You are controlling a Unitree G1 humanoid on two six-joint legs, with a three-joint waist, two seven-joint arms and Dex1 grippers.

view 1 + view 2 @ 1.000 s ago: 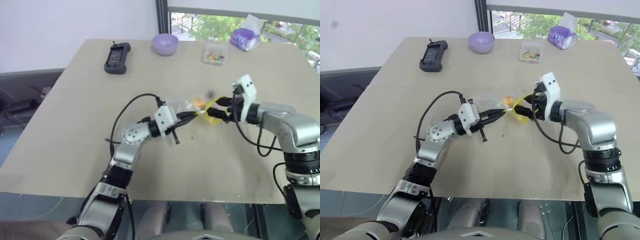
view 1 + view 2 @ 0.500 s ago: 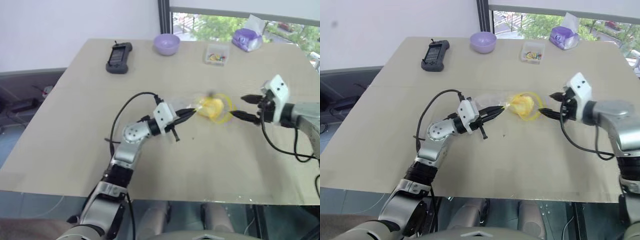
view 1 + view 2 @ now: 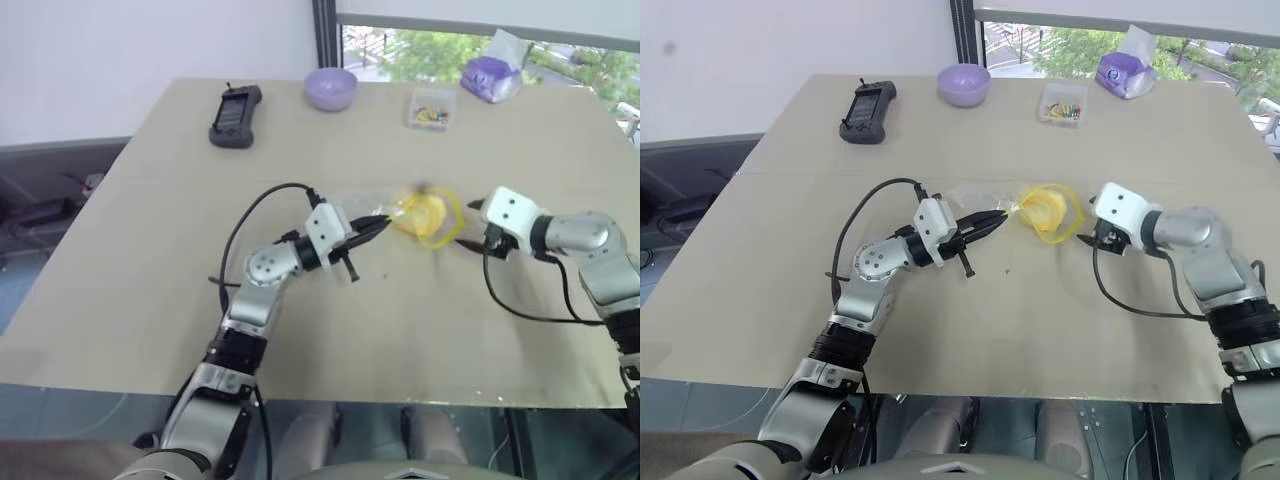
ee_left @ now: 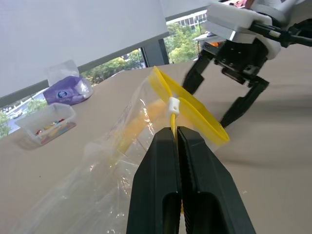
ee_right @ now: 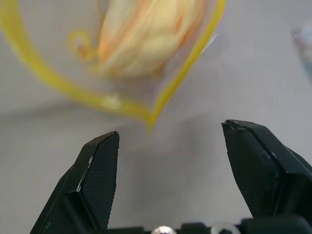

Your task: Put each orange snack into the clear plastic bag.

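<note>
Right wrist view alone: orange snack [image 5: 146,34] seen through the yellow-rimmed mouth of the clear plastic bag [image 3: 385,212], pale orange-yellow, blurred. Bag at mid-table [image 3: 150,270], snack inside. Left gripper [image 4: 176,139] pinched on the yellow zip strip. Right gripper [image 5: 170,146] spread wide, empty, just beside the bag's mouth

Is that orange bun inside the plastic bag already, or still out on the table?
Inside. The bun shows through the clear bag, behind its open yellow mouth.
</note>
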